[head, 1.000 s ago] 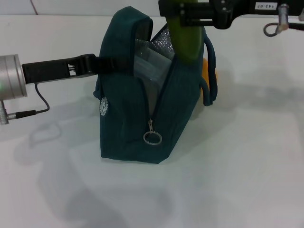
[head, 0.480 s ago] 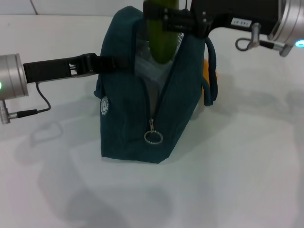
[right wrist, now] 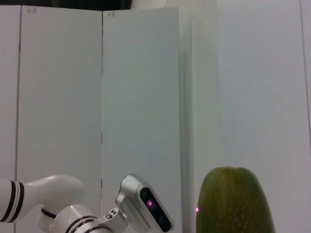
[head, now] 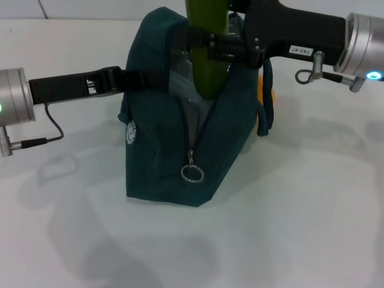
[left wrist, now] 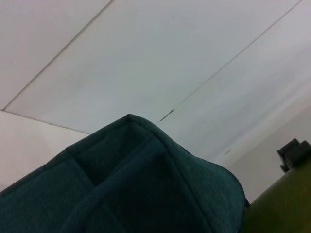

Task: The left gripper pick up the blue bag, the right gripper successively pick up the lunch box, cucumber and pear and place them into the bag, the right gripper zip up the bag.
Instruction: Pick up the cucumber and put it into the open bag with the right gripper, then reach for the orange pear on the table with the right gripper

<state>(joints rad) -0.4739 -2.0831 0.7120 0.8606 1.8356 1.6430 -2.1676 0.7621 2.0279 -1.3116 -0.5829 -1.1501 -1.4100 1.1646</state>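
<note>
The blue bag [head: 174, 144] stands open in the middle of the table in the head view; its top edge fills the left wrist view [left wrist: 126, 189]. My left gripper [head: 135, 79] is shut on the bag's left top edge. My right gripper [head: 222, 45] is shut on the green cucumber [head: 207, 48], held upright with its lower end inside the bag's opening. The cucumber's tip shows in the right wrist view [right wrist: 235, 201] and at the left wrist view's corner [left wrist: 282, 204]. The lunch box [head: 183, 90] lies inside the bag. An orange-yellow pear [head: 264, 90] peeks out behind the bag.
The zipper pull ring [head: 192, 174] hangs at the bag's front. The bag's handle [head: 267, 96] hangs on its right side. A cable [head: 45, 135] trails from my left arm over the white table [head: 312, 210].
My right gripper has moved left and lower with the cucumber, from above the bag's right edge to over the opening; the cucumber's lower end now dips into the bag. The left arm holds still.
</note>
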